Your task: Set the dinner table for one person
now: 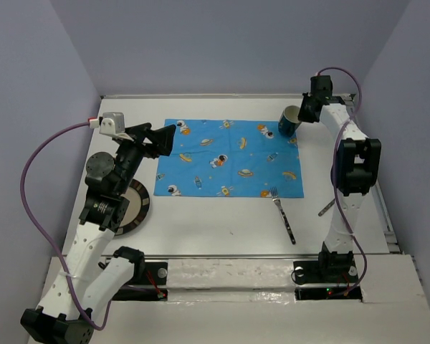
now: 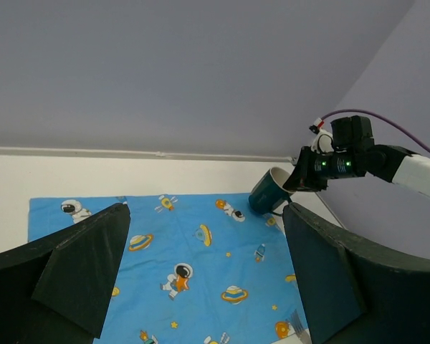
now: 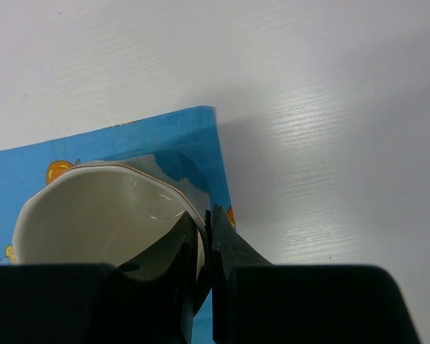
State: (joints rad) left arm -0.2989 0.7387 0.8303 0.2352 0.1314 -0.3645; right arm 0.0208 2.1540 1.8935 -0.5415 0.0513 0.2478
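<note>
White desk (image 1: 222, 226) fills middle of top view, arm bases at its 6 o'clock edge. Blue space-print mat (image 1: 229, 158) lies flat on it toward 12 o'clock. Right jaws clamped on rim of dark cup (image 1: 289, 120), one inside, one outside. Cup tilted at mat's 2 o'clock corner; unclear whether base touches cloth. Left jaws spread wide, empty, above mat's 9 o'clock edge. Fork (image 1: 283, 215) handle on desk, tines on mat's edge near its 5 o'clock corner. Plate (image 1: 137, 209) at 8 o'clock, partly under left arm (image 1: 100, 211). Slim utensil (image 1: 327, 208), possibly knife, half hidden by right arm (image 1: 355, 161).
</note>
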